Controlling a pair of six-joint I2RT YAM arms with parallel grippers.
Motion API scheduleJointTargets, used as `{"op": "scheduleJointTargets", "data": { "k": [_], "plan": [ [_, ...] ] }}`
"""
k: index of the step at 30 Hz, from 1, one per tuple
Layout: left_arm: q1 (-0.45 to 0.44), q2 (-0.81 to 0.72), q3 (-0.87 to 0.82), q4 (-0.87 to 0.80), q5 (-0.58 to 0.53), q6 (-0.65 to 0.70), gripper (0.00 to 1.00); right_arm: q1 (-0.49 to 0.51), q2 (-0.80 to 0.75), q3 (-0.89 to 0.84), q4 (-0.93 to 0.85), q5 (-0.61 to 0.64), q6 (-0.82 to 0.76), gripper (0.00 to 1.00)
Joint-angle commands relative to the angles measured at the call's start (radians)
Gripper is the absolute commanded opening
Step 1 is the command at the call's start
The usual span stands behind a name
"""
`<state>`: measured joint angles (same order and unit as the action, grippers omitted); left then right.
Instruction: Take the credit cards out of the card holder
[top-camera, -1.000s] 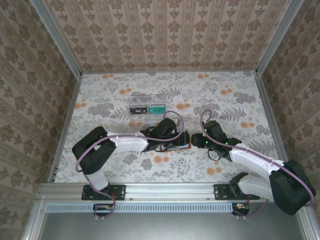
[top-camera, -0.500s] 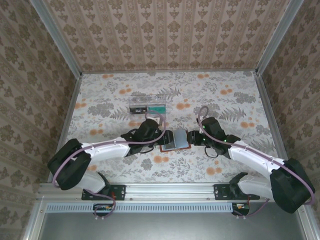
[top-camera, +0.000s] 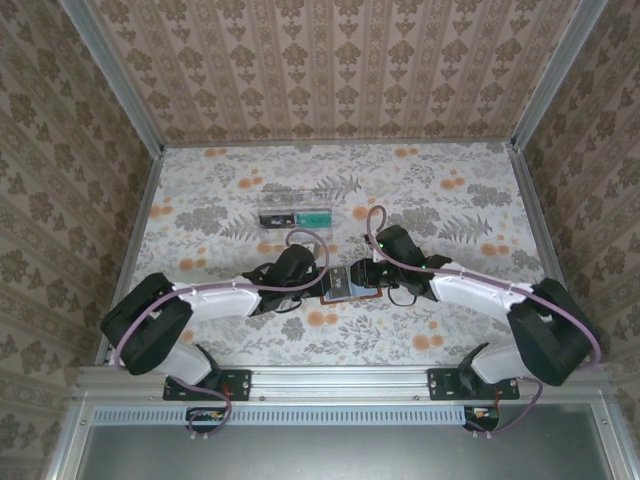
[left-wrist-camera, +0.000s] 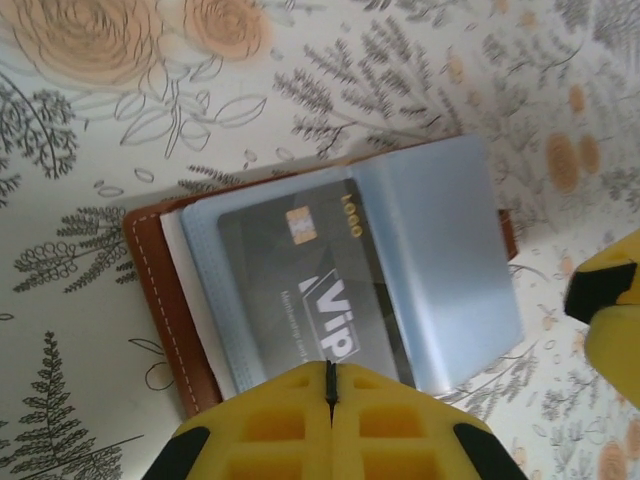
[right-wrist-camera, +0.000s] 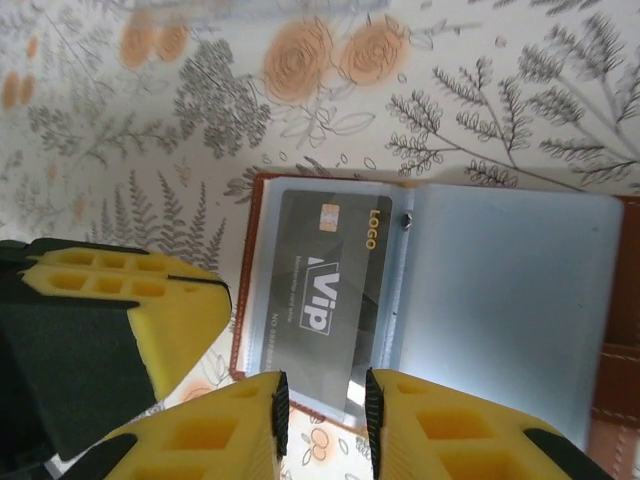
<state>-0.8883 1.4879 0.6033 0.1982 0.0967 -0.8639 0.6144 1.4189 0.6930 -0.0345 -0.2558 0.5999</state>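
Note:
The brown card holder (top-camera: 345, 289) lies open on the table between my two grippers. A dark grey credit card (left-wrist-camera: 305, 275) marked "ViP" sits in its blue-grey pocket (right-wrist-camera: 262, 300), beside the brown edge (left-wrist-camera: 160, 300). My left gripper (left-wrist-camera: 330, 372) is shut, its tips over the near end of that card; nothing shows between them. My right gripper (right-wrist-camera: 322, 410) is open a little, its pads straddling the lower edge of the card (right-wrist-camera: 325, 285) and its pocket. From above, the left gripper (top-camera: 318, 287) and right gripper (top-camera: 362, 280) flank the holder. A teal card (top-camera: 315, 216) lies in the tray.
A clear plastic tray (top-camera: 272, 214) stands behind the grippers, mid-table. The blue-grey flap (right-wrist-camera: 510, 300) of the holder lies spread to one side. Patterned walls and metal rails (top-camera: 130, 260) close in the table.
My left gripper has closed from open and drawn back to the holder's left end. The right arm has moved left onto the holder and narrowed its jaws. The holder now lies open.

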Motion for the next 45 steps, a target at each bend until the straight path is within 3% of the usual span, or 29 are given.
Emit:
{"op": "scheduleJointTargets", "data": {
  "k": [1,21,34,45],
  "plan": [
    [0.002,0.033,0.027,0.036,0.024,-0.003,0.04,0.004,0.078,0.037,0.046,-0.084,0.04,0.28],
    [0.0,0.113,0.027,0.021,0.029,-0.026,0.03,-0.002,0.262,0.075,0.076,-0.111,0.092,0.25],
    [-0.001,0.115,0.029,-0.013,0.017,-0.03,0.0,-0.003,0.208,0.06,0.035,-0.043,0.092,0.27],
    [-0.001,0.118,0.031,-0.019,0.021,-0.03,0.0,-0.013,0.214,0.078,0.03,-0.063,0.074,0.26]
  ]
}}
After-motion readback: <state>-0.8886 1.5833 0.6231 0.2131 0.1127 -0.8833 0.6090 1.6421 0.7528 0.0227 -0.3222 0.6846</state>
